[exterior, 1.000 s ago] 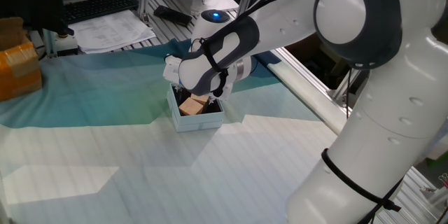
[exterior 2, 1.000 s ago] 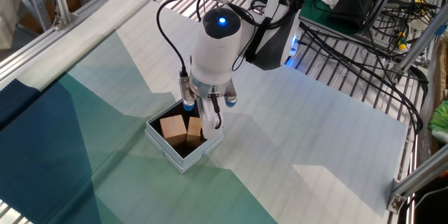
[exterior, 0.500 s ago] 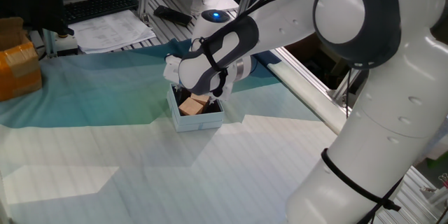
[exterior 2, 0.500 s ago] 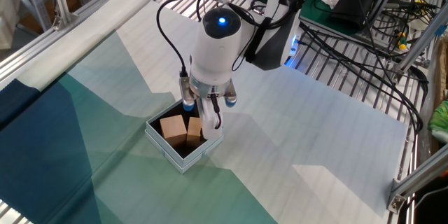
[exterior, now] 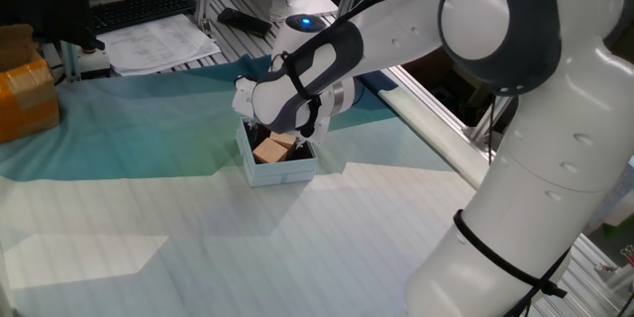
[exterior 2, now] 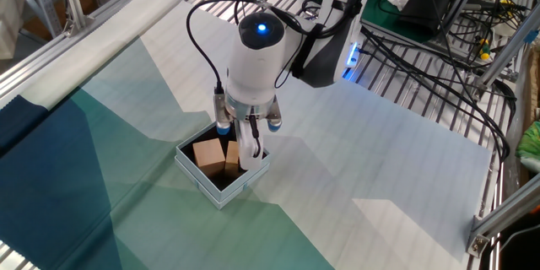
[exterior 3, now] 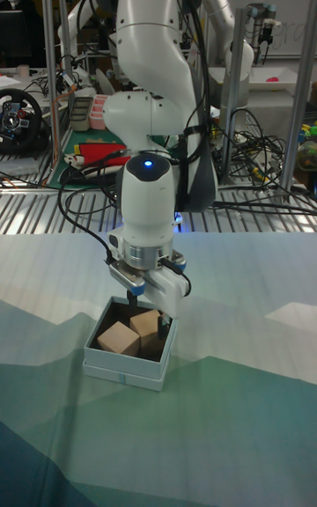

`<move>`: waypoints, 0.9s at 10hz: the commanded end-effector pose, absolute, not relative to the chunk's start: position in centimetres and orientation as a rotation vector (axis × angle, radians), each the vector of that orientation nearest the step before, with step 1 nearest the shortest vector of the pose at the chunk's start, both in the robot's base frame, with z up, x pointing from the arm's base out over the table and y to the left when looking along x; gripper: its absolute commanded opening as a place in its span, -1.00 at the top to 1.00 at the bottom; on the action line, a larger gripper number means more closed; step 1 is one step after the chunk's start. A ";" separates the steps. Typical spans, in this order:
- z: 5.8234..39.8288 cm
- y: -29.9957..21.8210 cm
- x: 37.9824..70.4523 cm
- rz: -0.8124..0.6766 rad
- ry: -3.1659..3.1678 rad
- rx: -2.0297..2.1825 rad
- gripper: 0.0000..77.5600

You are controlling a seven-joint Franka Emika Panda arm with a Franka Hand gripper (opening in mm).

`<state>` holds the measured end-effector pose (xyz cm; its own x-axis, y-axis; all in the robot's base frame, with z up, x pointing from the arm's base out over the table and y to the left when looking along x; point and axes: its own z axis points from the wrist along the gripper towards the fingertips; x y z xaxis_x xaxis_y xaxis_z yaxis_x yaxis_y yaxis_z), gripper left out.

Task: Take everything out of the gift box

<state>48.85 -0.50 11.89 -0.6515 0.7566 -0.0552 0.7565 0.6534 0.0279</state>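
The end effector (exterior 2: pixel 240 153) stays in place, fingers open at one cube (exterior 2: pixel 234 159) inside the gift box (exterior 2: pixel 221 192). The other cube (exterior 2: pixel 207 153) sits beside it at 9 o'clock. Extraction is just beginning; nothing is out on the desk (exterior 2: pixel 380 177) yet.
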 end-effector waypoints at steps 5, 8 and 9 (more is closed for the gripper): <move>10.7 -0.5 49.3 0.020 2.790 1.296 -1.00; 10.0 -0.5 49.4 0.020 2.785 1.295 -1.00; 10.0 -0.5 49.4 0.020 2.785 1.295 -1.00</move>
